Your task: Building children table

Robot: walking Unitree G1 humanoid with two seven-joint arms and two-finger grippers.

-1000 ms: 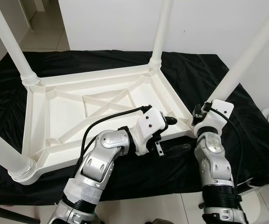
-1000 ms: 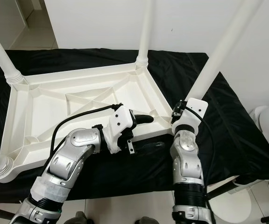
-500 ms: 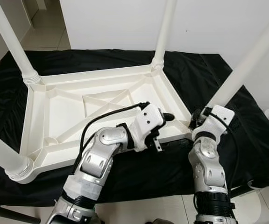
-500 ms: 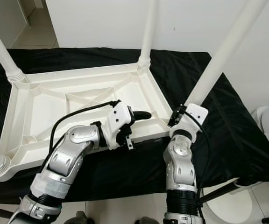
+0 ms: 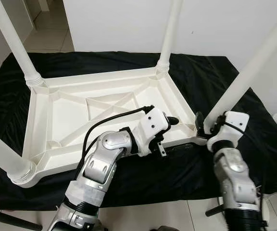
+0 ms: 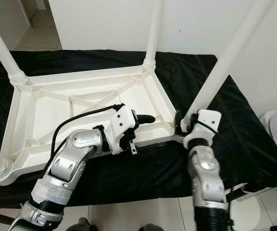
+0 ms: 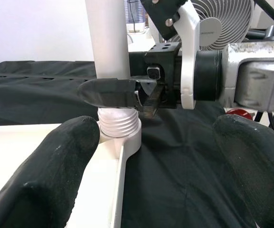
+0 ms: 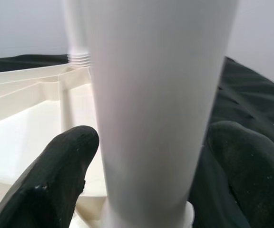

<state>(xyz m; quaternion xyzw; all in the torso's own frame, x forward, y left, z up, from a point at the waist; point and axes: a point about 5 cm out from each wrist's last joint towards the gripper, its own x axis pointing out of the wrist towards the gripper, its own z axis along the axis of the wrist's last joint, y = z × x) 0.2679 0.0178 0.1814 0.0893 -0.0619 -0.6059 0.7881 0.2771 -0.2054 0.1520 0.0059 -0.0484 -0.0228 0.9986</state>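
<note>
Right wrist view: my right end effector [image 8: 146, 156] straddles the near-right table leg [image 5: 254, 67], fingers wide, not yet clamped. The upturned table [image 5: 95, 115] lies on a black cloth [image 5: 215, 82]. My left end effector [image 7: 151, 171], also wide, hovers at the rim. Next: grip and twist; free room lies rightward.

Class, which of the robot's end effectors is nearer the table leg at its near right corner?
Right. The right end effector straddles that table leg near its base; the left end effector sits over the tabletop's edge, apart from it.
</note>
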